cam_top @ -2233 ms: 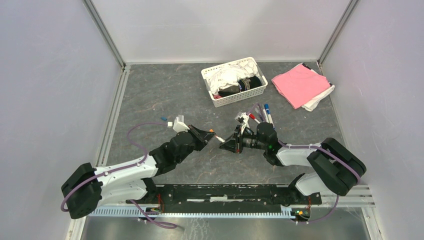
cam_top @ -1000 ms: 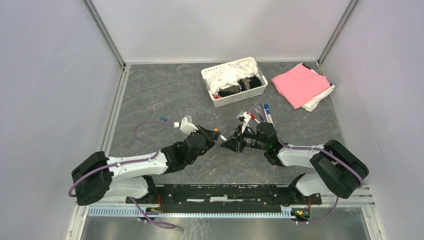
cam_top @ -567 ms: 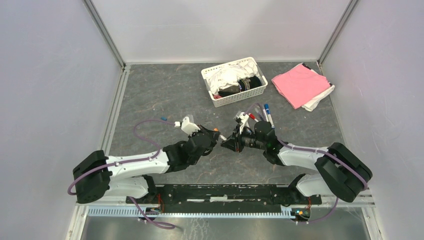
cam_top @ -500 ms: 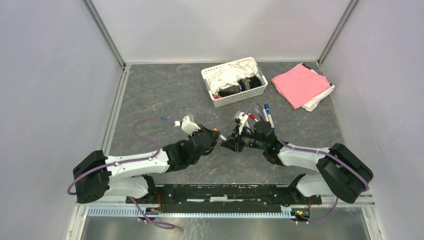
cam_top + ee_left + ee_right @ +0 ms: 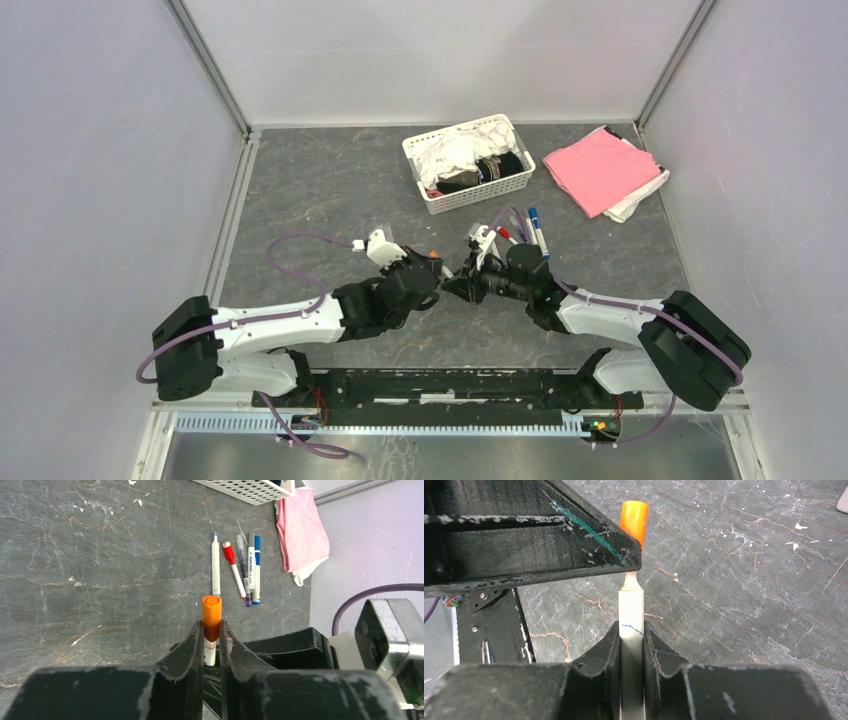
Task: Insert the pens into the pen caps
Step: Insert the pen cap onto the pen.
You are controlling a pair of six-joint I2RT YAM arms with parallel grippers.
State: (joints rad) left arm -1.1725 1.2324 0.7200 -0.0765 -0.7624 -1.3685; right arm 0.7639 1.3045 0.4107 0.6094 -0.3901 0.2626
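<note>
Pens first: nearest me, the white pen (image 5: 631, 607) is pinched by its barrel in my right gripper (image 5: 631, 630), jaws pressed onto it. Straight ahead at 12 o'clock in the right wrist view, my left gripper (image 5: 212, 627) is clamped on the orange cap (image 5: 211, 611), and the pen's narrow neck runs up toward the cap's mouth. One left finger hides the joint itself, so I cannot tell how deep the tip sits. Bare neck shows below the cap, so I judge this pair lined up and started but not seated. Both hang above the table (image 5: 330, 190), near its middle. Further out, at about 2 o'clock from my meeting grippers in the top view, the five other pens (image 5: 235, 572) lie side by side on the table. Their ends are coloured, and I cannot tell which of them wear caps. By my reckoning one pen is mid-insertion and those five may yet need doing. Beyond them the basket (image 5: 475, 195) stands at 12 o'clock, and the pink cloth (image 5: 600, 168) lies farther along the 2 o'clock line.
</note>
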